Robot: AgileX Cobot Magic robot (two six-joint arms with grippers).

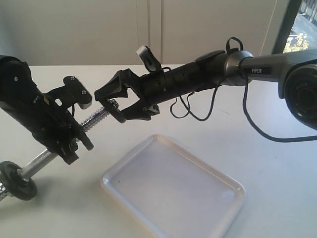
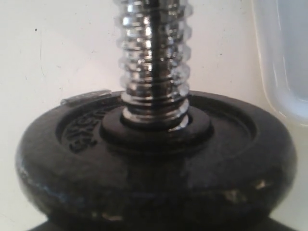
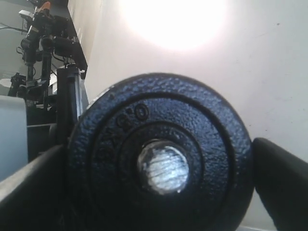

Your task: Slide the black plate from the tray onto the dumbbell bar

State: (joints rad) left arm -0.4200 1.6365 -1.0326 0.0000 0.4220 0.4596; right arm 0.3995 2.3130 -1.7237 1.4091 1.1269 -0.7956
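Note:
My right gripper [image 1: 110, 106] is shut on the black plate [image 3: 207, 144], which stands on edge between its two fingers [image 3: 33, 187]. The chrome tip of the dumbbell bar [image 3: 163, 166] shows in the plate's central hole. The bar [image 1: 96, 119] slants up from lower left, threaded end towards the plate. My left gripper [image 1: 74, 144] is shut on it near the middle. A black disc [image 1: 17, 181] sits on the bar's low end. The left wrist view shows a black disc [image 2: 154, 163] on the threaded bar [image 2: 154, 57]; its fingers are hidden. The white tray [image 1: 106, 178] lies bare below.
The white table [image 1: 277, 163] carries the tray, whose corner [image 2: 284, 57] shows beside the bar. A black cable [image 1: 257, 126] hangs from the right arm over the table. A wall and a window [image 1: 302, 29] stand behind.

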